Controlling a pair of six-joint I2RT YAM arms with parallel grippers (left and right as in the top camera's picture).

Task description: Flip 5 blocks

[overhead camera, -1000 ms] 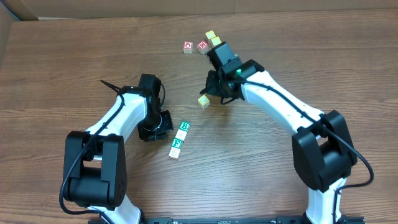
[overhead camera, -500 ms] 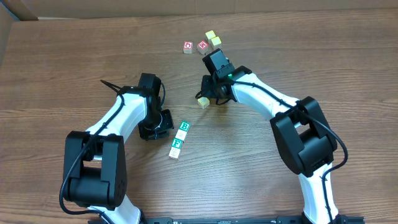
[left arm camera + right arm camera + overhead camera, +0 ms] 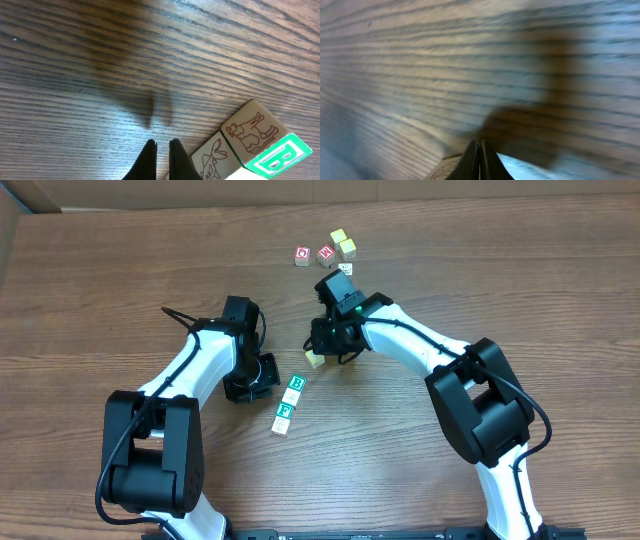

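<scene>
Left tool (image 3: 161,151): fingers pressed together, nothing held, tips over bare tabletop (image 3: 75,75) just left of the B block (image 3: 276,159), which heads a short row near centre. Right tool (image 3: 479,152): fingers closed tight, nothing between them; a pale block (image 3: 315,359) lies just beside its tip. Two yellowish blocks (image 3: 339,237) sit far, next to the red-printed cubes (image 3: 302,256).
</scene>
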